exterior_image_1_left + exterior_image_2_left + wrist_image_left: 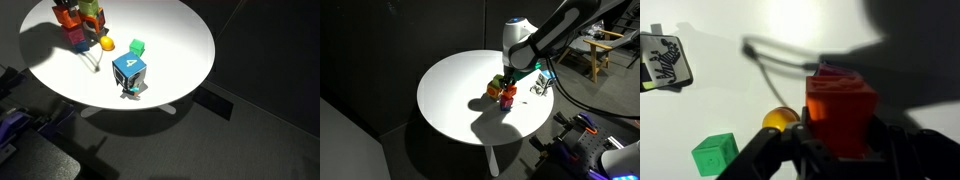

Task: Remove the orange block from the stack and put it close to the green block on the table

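White table (450,95) beneath, arm (555,30) bends down over the stack (505,95), tool (840,142) clamping the orange block (840,105).

One green block (137,46), one numbered blue cube (129,72), one yellow ball (107,44)

There's a 4 on the top face of the blue numbered cube (129,70), at five o'clock on the table (180,40). In the wrist view, black markings on its face at nine o'clock show a zebra.
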Motion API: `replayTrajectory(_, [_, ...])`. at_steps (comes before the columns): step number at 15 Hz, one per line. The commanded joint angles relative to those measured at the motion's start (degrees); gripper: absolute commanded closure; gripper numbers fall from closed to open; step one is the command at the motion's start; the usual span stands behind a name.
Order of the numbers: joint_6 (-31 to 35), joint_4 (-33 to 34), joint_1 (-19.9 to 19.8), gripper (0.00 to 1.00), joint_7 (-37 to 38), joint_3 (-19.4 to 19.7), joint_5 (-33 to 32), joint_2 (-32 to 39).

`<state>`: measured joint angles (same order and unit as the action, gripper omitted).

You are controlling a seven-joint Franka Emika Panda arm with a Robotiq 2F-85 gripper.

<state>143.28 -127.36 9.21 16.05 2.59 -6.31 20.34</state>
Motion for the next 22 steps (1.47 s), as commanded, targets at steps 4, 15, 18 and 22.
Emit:
replayTrajectory(4, [-4.5, 0.7, -1.1, 0.74, 2.3, 1.2, -1.1, -2.0])
replayTrajectory(15, [-4.9, 1.4, -5.2, 0.74, 1.1, 2.5, 0.2, -0.2])
replayTrajectory(18, [-4.9, 2.2, -6.2, 0.74, 0.5, 2.3, 1.2, 0.6])
replayTrajectory(22, [-5.4, 4.2, -7.3, 0.74, 0.3, 2.4, 2.1, 2.1])
